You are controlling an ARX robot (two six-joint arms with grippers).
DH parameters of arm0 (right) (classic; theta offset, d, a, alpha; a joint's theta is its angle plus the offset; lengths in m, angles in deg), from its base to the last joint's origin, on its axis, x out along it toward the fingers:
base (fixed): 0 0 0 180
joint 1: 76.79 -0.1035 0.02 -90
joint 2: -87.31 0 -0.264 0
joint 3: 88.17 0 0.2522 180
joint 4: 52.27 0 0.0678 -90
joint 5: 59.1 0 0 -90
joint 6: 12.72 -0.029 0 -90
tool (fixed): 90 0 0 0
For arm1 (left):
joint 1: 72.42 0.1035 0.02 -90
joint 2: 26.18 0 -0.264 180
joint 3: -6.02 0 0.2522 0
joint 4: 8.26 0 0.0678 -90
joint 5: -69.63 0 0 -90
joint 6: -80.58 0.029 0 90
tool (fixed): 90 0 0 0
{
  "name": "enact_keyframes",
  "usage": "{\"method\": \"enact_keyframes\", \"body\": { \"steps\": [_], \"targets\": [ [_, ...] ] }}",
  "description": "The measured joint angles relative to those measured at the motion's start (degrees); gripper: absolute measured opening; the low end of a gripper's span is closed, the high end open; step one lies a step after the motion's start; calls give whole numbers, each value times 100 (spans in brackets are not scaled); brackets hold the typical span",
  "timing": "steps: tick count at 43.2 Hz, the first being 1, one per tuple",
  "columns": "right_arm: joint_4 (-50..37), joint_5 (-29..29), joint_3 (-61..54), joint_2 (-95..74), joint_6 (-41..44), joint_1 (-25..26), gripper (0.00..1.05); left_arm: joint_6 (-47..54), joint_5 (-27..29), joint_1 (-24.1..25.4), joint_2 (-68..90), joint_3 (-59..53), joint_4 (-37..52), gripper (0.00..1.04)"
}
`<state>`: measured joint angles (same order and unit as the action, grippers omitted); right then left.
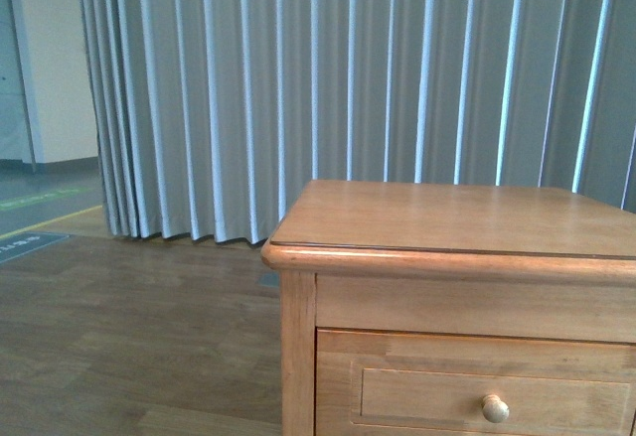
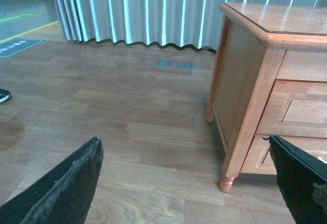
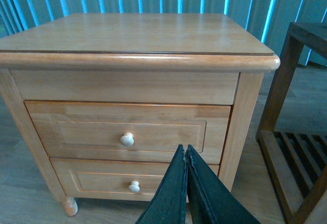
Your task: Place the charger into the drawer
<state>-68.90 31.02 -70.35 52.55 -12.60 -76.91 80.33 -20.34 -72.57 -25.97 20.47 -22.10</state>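
The drawer (image 3: pixel 127 131) is the upper one of a honey-coloured wooden nightstand, shut, with a round pale knob (image 3: pixel 126 139). It also shows in the front view (image 1: pixel 477 381) and partly in the left wrist view (image 2: pixel 301 112). The charger is not in view in any frame. My right gripper (image 3: pixel 185 150) is shut and empty, its tips in front of the drawer, right of the knob. My left gripper (image 2: pixel 186 147) is open and empty, over the floor beside the nightstand's left front leg (image 2: pixel 226 180). Neither arm shows in the front view.
The nightstand top (image 1: pixel 447 216) is bare. A lower drawer (image 3: pixel 117 180) with its own knob sits beneath. A dark wooden slatted rack (image 3: pixel 294 132) stands right of the nightstand. Grey curtains (image 1: pixel 348 69) hang behind. Wood floor (image 2: pixel 127 122) lies to the left.
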Motion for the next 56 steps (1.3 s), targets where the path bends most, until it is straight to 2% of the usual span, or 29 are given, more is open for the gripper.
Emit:
{"method": "enact_keyframes", "body": {
  "steps": [8, 11, 32, 44, 48, 56],
  "targets": [
    [417, -2, -168, 584, -2, 0, 2, 0, 0, 0, 0, 0, 0, 99],
    [278, -2, -367, 697, -2, 0, 2, -2, 0, 0, 0, 0, 0, 99],
    [1582, -2, -378, 2039, 0, 0, 2, 0, 0, 0, 0, 0, 0, 99],
    [2020, -4, -378, 2474, 0, 0, 2, 0, 0, 0, 0, 0, 0, 99],
    [2973, -17, -374, 3244, 0, 0, 2, -2, 7, 0, 0, 0, 0, 99],
    [3032, -20, -374, 3445, 0, 0, 2, 0, 2, 0, 0, 0, 0, 99]
  ]
}}
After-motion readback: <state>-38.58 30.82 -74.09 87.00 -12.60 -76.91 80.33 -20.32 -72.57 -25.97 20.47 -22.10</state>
